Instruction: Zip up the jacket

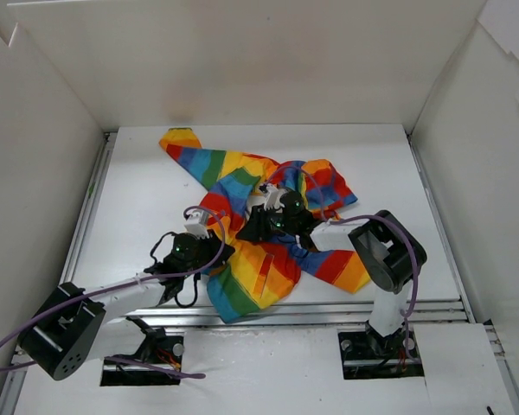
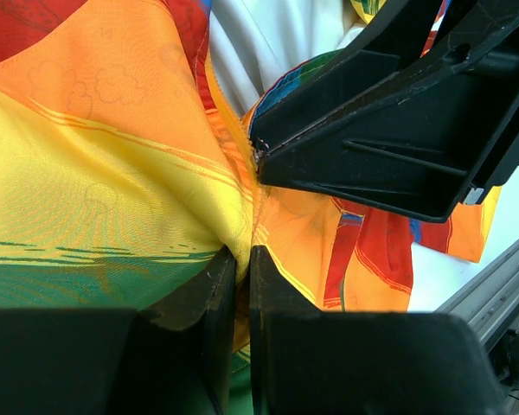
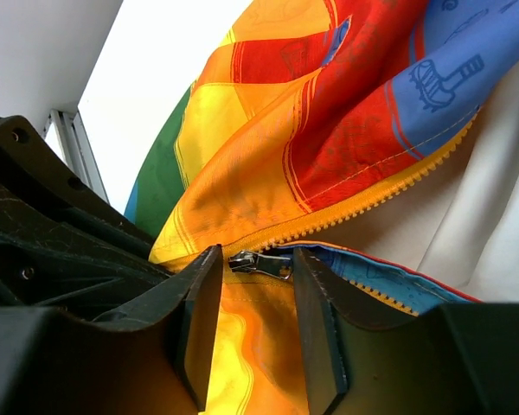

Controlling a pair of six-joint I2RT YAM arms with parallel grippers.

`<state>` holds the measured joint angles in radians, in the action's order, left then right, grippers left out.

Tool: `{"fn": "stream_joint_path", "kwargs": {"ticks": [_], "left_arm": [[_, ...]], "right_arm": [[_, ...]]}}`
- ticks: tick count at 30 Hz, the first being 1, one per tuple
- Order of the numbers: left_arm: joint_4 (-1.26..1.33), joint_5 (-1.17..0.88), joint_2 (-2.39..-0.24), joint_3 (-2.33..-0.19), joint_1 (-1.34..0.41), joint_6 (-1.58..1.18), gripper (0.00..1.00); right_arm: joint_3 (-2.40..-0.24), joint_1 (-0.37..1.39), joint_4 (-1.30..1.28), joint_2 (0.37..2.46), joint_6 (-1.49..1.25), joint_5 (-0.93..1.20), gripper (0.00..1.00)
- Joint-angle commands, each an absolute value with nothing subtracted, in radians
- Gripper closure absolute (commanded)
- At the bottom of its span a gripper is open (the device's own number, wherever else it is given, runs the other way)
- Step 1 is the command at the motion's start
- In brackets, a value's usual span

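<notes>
Right wrist view: your R claw (image 3: 251, 285) straddles the zipper pull (image 3: 259, 264), fingers apart, unclamped; L claw (image 2: 240, 277) pinches the jacket (image 1: 259, 259) mid-worktop (image 1: 156, 181), prob. anchoring fabric so the pull can travel.

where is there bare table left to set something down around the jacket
The table is bare between the jacket and the left wall, and again from the jacket across to the right wall, widest at the far right corner. The near middle is crowded: the left gripper and right gripper are both on the fabric.
</notes>
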<state>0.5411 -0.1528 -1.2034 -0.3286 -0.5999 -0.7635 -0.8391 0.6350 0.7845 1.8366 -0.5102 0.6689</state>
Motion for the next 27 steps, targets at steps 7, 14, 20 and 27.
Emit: {"fn": "stream_joint_path", "kwargs": {"ticks": [7, 14, 20, 27], "left_arm": [[0.618, -0.156, -1.167, -0.336, -0.583, -0.767, 1.0], [0.614, -0.156, -1.147, -0.327, -0.583, -0.769, 1.0], [0.61, -0.156, -1.144, -0.328, -0.583, -0.769, 1.0], [0.614, -0.156, -1.141, -0.325, -0.583, -0.77, 1.0]], "right_arm": [[-0.818, 0.618, 0.951, 1.807, -0.577, 0.738, 0.78], [-0.808, 0.594, 1.032, 1.828, -0.62, 0.804, 0.73], [-0.818, 0.592, 1.039, 1.844, -0.632, 0.827, 0.69], [-0.828, 0.594, 1.017, 1.858, -0.623, 0.833, 0.8]]}}
